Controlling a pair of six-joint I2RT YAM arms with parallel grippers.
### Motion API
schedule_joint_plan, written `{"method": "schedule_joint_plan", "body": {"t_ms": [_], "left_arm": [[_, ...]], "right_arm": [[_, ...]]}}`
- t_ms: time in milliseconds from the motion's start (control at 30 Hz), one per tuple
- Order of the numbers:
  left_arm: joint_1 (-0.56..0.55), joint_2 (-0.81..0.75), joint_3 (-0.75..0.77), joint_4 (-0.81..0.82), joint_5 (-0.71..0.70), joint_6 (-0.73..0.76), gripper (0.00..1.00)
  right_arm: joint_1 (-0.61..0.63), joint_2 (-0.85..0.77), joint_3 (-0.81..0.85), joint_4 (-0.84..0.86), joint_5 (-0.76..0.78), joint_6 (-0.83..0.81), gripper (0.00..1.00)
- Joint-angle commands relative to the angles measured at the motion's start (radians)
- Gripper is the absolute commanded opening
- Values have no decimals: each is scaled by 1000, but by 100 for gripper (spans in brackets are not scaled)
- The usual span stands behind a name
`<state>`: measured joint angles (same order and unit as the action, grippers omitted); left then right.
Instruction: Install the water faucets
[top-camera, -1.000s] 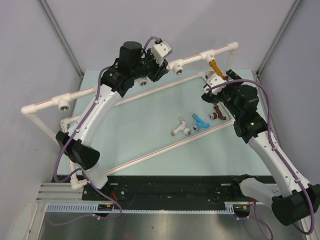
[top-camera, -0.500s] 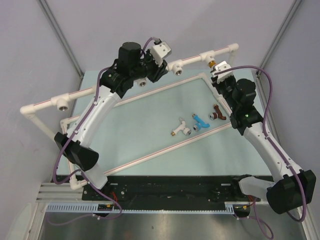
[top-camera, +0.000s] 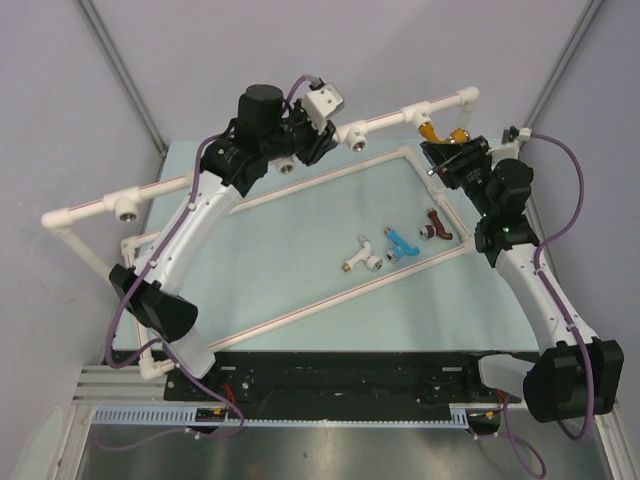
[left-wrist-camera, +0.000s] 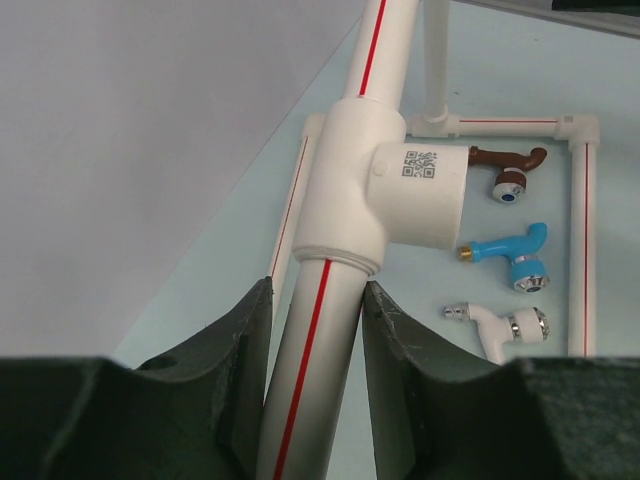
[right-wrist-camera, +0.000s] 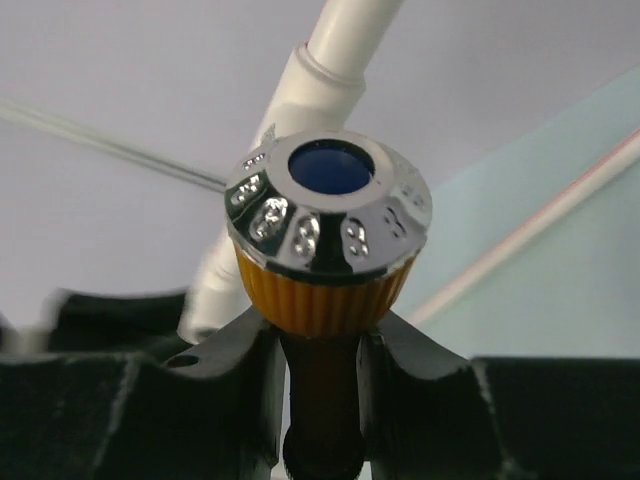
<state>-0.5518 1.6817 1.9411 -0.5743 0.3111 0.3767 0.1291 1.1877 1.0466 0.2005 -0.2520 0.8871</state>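
Observation:
The orange faucet hangs at the T-socket near the right end of the raised white pipe. My right gripper is shut on it. In the right wrist view both fingers press the faucet's dark stem just under its orange knob and chrome cap. My left gripper is shut on the red-striped pipe just below a T-socket. The white, blue and red-brown faucets lie loose on the table.
A lower white pipe frame lies flat on the pale green table, with a diagonal pipe running under the loose faucets. More open T-sockets sit along the raised pipe. Grey walls close in on both sides.
My right gripper was open beside the orange faucet; it moved to it, turned its wrist and closed on the faucet. The left arm has not moved.

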Motion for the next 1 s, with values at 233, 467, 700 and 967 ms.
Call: {"method": "schedule_joint_plan", "body": {"t_ms": [233,467,700,967], "left_arm": [[-46,16,-45,-242,71,-128,0],[-46,23,-42,-242,69,-127,0],[-46,30,-39,-242,74,-125,0],[-46,30,-41,-243,77,-127,0]], "right_arm": [[-77,-54,-191,320,126,732,60],[-170,-178,-191,110,63,399,96],[-198,-299,-191,31,85,-239,100],[-180,-326,-82,-96,-213,-1219,100]]}}
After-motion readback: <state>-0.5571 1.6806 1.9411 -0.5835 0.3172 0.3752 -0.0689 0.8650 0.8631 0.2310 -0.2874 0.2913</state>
